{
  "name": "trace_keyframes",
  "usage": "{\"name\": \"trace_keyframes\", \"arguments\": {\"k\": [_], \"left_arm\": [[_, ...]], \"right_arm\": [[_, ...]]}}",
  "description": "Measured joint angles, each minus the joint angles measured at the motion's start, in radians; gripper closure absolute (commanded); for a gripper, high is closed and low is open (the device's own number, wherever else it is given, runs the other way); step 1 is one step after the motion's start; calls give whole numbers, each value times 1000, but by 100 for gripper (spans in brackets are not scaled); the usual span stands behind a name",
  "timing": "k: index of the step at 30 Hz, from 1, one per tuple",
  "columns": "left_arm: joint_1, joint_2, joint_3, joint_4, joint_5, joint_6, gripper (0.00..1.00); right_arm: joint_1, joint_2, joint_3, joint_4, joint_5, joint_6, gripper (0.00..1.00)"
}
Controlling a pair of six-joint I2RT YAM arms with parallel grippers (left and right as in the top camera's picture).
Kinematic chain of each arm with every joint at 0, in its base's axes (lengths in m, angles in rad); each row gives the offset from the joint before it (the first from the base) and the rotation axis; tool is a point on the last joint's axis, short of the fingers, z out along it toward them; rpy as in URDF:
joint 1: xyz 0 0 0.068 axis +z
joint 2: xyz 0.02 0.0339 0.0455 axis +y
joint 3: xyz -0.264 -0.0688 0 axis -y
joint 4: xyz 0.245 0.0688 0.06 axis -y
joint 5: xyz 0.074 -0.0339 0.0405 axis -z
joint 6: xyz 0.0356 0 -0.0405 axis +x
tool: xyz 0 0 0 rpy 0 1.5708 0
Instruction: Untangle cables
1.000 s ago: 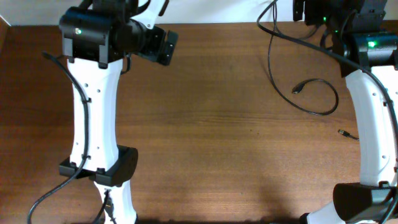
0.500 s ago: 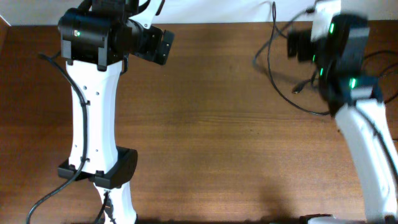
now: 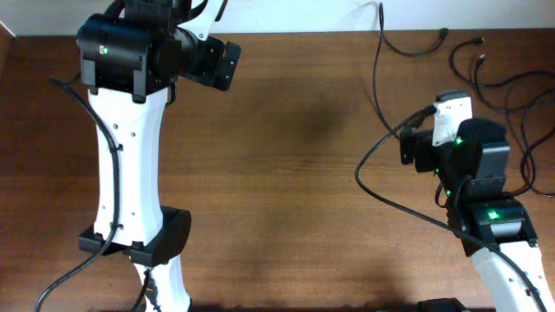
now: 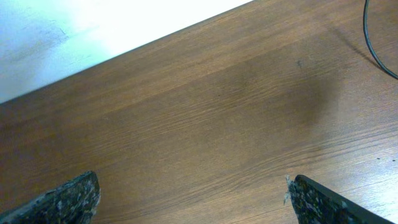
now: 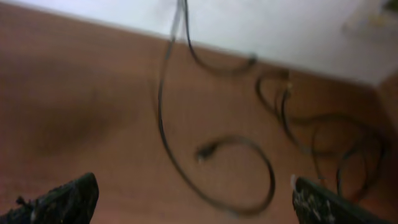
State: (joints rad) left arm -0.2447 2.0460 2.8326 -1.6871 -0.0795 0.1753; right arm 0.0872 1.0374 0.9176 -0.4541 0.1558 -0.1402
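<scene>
Several thin black cables lie at the far right of the table. In the overhead view a long cord [image 3: 375, 69] runs down from the back edge, a short one ends in a plug [image 3: 443, 35], and looped cords [image 3: 507, 82] bunch near the right edge. The blurred right wrist view shows the long cord [image 5: 163, 99] curling into a loop with a plug [image 5: 205, 151], and tangled cords [image 5: 323, 127] to the right. My right gripper [image 5: 196, 208] is open and empty, short of the cables. My left gripper [image 4: 193, 205] is open and empty over bare wood, seen from overhead at the far left [image 3: 225, 65].
The right arm [image 3: 460, 160] stands mid-right with its own thick black cable [image 3: 364, 173] looping out to its left. The left arm [image 3: 130, 156] spans the left side. A cord's edge [image 4: 373, 43] shows at the left wrist view's top right. A white wall runs behind the table.
The right arm has swung from the far right corner back toward the front, uncovering the cables at the back right. The left arm has barely moved.
</scene>
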Motion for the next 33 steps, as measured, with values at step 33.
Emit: {"name": "trace_keyframes", "arguments": {"k": [33], "left_arm": [[0,-27,0,0,-8,0,1]], "right_arm": [[-8,-485,-158,-303,-109,159,1]]}}
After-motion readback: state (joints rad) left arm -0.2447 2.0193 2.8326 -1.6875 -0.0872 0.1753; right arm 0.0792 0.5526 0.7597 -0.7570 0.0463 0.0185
